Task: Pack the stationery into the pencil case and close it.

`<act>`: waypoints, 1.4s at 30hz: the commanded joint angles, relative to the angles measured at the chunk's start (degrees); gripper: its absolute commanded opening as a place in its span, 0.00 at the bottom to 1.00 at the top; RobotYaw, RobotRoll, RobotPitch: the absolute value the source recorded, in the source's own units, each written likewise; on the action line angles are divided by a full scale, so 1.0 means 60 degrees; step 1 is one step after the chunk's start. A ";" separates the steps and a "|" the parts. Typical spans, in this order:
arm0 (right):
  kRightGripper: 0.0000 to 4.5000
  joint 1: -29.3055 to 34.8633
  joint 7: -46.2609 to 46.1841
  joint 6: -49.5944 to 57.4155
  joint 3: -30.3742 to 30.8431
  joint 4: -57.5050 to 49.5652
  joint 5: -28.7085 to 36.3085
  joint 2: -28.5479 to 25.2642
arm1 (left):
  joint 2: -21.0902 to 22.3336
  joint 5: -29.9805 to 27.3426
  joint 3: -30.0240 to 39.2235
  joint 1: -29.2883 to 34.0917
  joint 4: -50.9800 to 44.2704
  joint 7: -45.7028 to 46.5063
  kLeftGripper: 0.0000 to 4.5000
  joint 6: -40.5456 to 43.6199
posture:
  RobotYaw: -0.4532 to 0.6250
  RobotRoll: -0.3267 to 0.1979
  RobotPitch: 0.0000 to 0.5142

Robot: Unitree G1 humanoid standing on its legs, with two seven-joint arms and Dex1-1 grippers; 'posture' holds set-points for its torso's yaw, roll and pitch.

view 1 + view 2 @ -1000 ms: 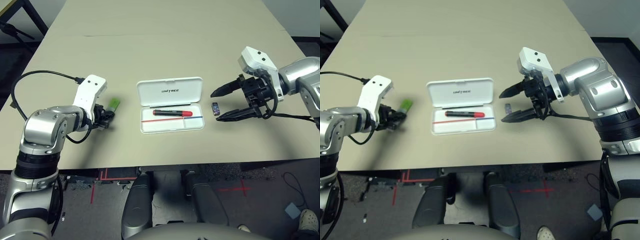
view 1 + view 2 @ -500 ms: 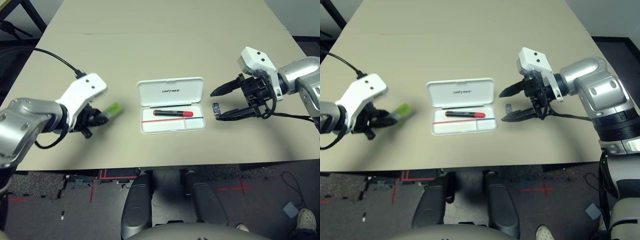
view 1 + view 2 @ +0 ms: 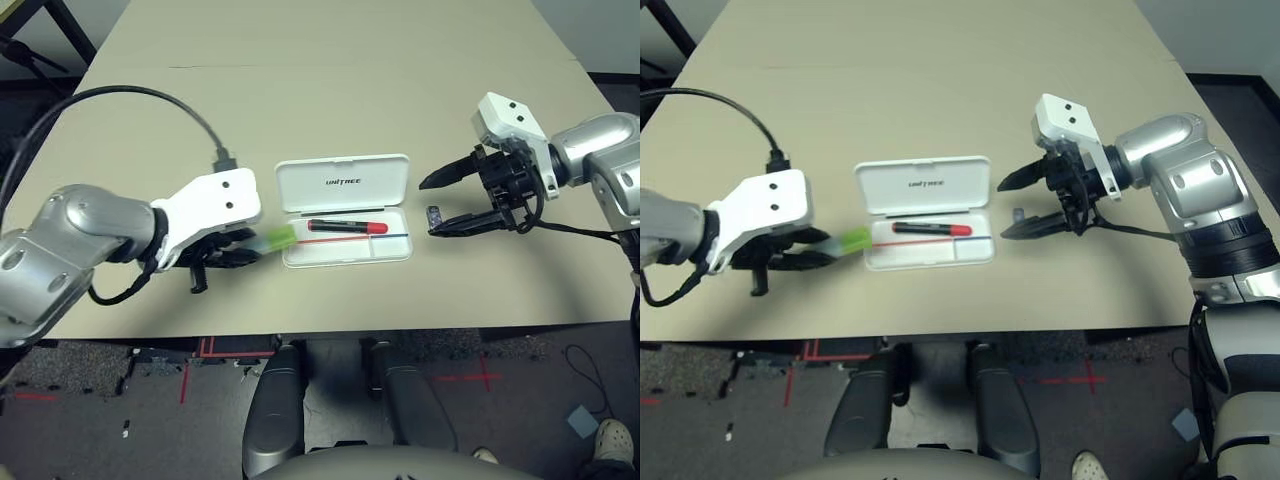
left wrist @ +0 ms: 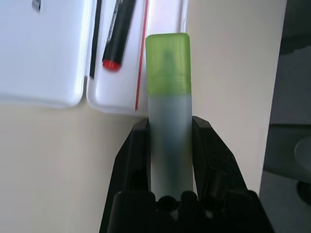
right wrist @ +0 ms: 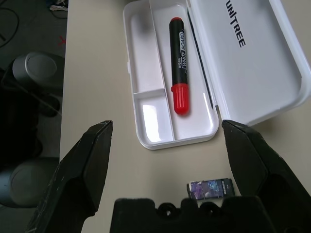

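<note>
- Green-capped, pale-bodied highlighter (image 4: 168,126) sits clamped between the two fingers (image 4: 133,160) of my left hand (image 3: 232,253), cap pointing out ahead of the fingertips toward the pencil case (image 3: 343,209).
- From the head camera I see the cap's tip just beside the case's left edge, near the tray's front corner. The highlighter looks carried above the table (image 3: 330,90), not resting on it, though I cannot be sure of the clearance.
- White and hard-shelled, the case lies open near the table's middle, its lid folded flat on the far side with the dark print facing up. The black marker with the red cap (image 3: 346,227) already lies in the long compartment beside the hinge, along the thin red-blue line.
- My right hand (image 3: 437,204) hovers to the right of the case with its fingers spread wide and nothing between them. The tiny grey-purple block (image 5: 210,188) lies on the table directly under that gap, just beside the case's right end.
- As I judge it, one item is packed, the second is on its way in, and the block and the lid are yet to do.
- Next I need to bring the highlighter over the tray, line it up lengthwise with a free compartment in front of the marker, lower it and let go.
- The risk I watch is the cap catching the rim and shoving the light case sideways, possibly toward the block.
</note>
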 commanded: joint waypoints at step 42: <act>1.00 0.0450 -0.0369 -0.0291 -0.0033 -0.0346 -0.0503 -0.0010 | -0.3710 0.3143 -0.2796 -0.1639 0.2679 -0.0864 0.32 -0.0761 | 0.48 0.62 0.48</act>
